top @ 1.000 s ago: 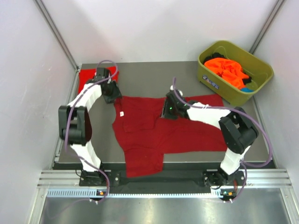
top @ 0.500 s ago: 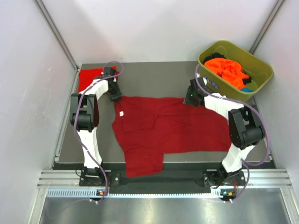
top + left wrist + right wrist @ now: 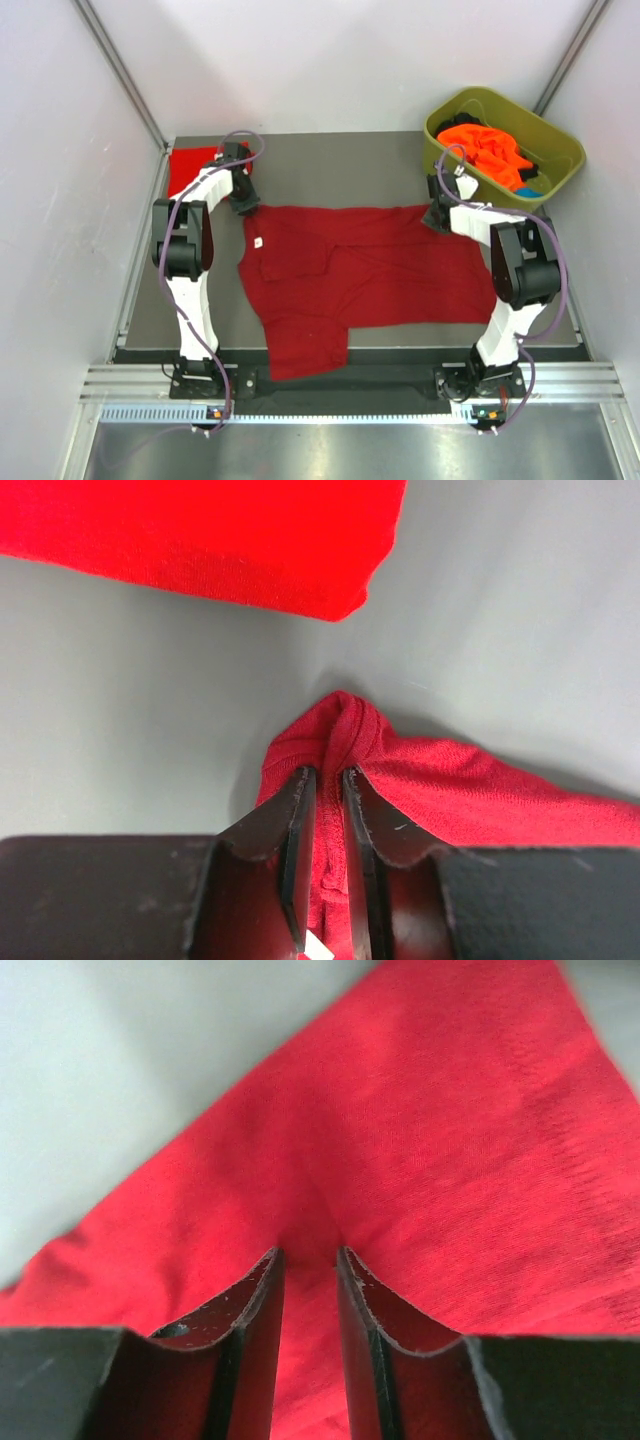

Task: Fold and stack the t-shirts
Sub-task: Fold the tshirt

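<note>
A dark crimson t-shirt (image 3: pixel 350 270) lies spread on the grey table, its white neck label (image 3: pixel 259 242) near the left. My left gripper (image 3: pixel 245 205) sits at its far left corner. In the left wrist view that gripper (image 3: pixel 330 772) is shut on a bunched ridge of the crimson cloth (image 3: pixel 450 780). My right gripper (image 3: pixel 437 218) is at the shirt's far right corner. In the right wrist view its jaws (image 3: pixel 308 1252) stand narrow, pressed into the cloth (image 3: pixel 440 1130) with a pucker pinched between them. A folded brighter red t-shirt (image 3: pixel 190 168) lies in the far left corner.
An olive-green tub (image 3: pixel 470 182) stands at the far right holding orange t-shirts (image 3: pixel 485 148) and some dark and blue cloth. The shirt's lower left part hangs over the table's near edge (image 3: pixel 420 340). White walls close in both sides.
The right gripper moved from the shirt's middle out to its far right corner, and the left lowered at the far left corner. Both jaws narrowed onto the cloth. The shirt's far edge now lies straighter.
</note>
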You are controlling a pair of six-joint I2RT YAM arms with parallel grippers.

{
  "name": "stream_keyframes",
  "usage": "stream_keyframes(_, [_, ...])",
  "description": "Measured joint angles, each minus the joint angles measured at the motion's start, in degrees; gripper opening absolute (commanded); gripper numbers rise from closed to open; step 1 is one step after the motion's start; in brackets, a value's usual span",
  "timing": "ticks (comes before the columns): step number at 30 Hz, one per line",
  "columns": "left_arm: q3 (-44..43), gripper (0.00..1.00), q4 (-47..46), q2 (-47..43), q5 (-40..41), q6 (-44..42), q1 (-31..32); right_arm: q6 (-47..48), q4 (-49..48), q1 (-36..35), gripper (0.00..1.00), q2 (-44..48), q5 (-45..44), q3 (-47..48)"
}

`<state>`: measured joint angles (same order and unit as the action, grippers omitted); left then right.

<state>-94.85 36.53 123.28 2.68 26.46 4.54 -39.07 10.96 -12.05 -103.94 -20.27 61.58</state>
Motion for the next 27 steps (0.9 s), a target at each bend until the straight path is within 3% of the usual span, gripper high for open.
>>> stream_keyframes(15, [-0.1,0.25,0.5,0.0,1.7,4.9,-0.7,-10.1,-0.5,4.2,0.27,-0.4,0.0,-0.5])
stream_keyframes(19, [-0.1,0.34,0.5,0.0,1.6,5.1,-0.9,-11.6,-1.2,4.6,0.32,-0.3,0.3,-0.8])
stream_keyframes(22, [-0.9,0.46,1.5,0.0,1.3,4.9,-1.2,-10.9,-1.5,4.8,0.34,-0.2,1.4,-0.7])
stream_keyframes(27, [-4.4,0.58,5.8,-0.7,3.1,3.8,-2.0,-6.5,3.9,4.7,0.37,1.2,2.5,0.5])
